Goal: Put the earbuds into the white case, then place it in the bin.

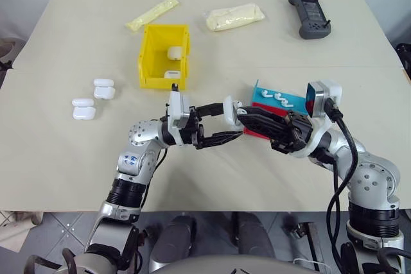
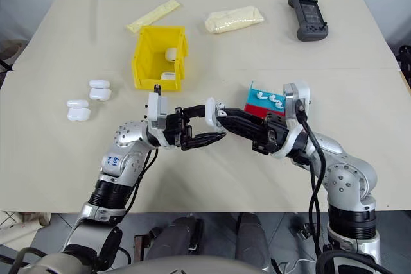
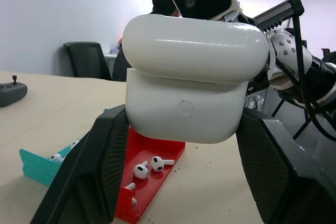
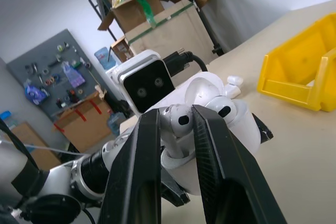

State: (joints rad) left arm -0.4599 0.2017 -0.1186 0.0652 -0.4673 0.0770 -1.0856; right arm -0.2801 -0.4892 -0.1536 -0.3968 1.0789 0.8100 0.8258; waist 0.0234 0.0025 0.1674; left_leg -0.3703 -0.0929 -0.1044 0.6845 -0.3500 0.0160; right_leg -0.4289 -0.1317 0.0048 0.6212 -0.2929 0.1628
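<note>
I note the bin [image 1: 154, 56] well beyond both arms, awaiting delivery. My left gripper [image 1: 218, 123] clamps the white case [image 3: 191, 98] open and raised, so my right gripper [image 4: 176, 124], pinching an earbud [image 4: 178, 120], can seat it.

Far across my beige table [image 1: 64, 158] lies a dark grey handheld controller [image 1: 309, 13], with a pale yellow plastic-wrapped pouch [image 1: 234, 17] and a long thin yellow packet [image 1: 152, 13] beside it. Nearer sits a low red and blue tray [image 1: 262, 97].
</note>
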